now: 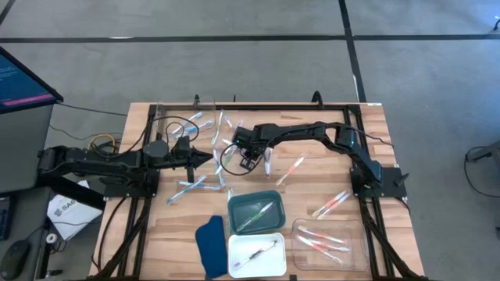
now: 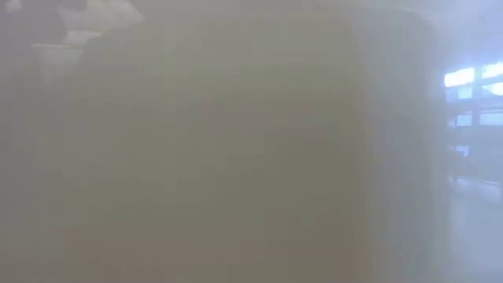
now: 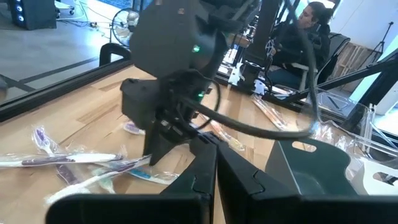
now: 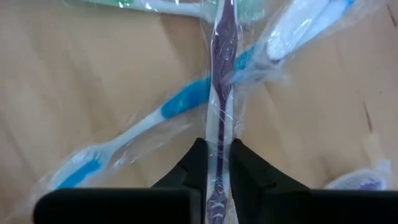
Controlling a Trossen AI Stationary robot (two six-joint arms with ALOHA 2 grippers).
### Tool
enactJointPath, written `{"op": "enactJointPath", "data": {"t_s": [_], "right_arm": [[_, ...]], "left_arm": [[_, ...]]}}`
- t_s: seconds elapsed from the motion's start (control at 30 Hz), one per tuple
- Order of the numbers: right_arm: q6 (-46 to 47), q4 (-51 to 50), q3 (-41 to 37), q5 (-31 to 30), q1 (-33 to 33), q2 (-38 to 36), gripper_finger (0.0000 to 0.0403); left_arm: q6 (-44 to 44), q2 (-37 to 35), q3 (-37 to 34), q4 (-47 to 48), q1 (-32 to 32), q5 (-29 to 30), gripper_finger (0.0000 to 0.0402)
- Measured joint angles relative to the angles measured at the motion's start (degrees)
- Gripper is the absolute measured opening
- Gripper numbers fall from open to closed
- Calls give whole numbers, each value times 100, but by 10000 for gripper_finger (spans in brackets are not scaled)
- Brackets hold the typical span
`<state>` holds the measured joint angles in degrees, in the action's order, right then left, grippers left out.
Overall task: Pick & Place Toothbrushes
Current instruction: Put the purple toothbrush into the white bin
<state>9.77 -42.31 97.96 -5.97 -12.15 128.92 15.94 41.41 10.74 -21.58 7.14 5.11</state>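
Wood table (image 1: 156,226): four trays; right pincer (image 4: 217,163) pinching purple toothbrush (image 4: 222,56).

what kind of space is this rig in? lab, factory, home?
Most likely a robotics lab or workshop. A wooden table stands on bare grey floor marked with dark lines, a monitor sits beside it, and the left wrist view shows a seated person among equipment and a fan.

A green tray (image 1: 269,198), a white tray (image 1: 234,248) and two clear trays (image 1: 353,230) are set along the wooden bench (image 1: 141,226). A dark blue cloth (image 1: 209,243) is laid beside the white tray; a seated person (image 3: 308,38) is seen beyond.
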Motion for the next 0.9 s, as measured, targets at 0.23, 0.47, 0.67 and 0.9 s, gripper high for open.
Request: {"op": "enactJointPath", "data": {"t_s": [0.23,0.47,0.67,0.9], "right_arm": [[-80,-549,284,-663,219,-314,1],[-244,-764,316,-938,309,-971,1],[-1107,-1119,310,-932,547,-1690,1],[-1932,-1455,299,-927,1262,-2300,1]], "left_arm": [[0,0,0,2,-2,-59,8],[21,0,-2,4,-4,-225,8],[87,0,-2,8,-70,-252,8],[87,0,-2,6,-208,-252,8]]}}
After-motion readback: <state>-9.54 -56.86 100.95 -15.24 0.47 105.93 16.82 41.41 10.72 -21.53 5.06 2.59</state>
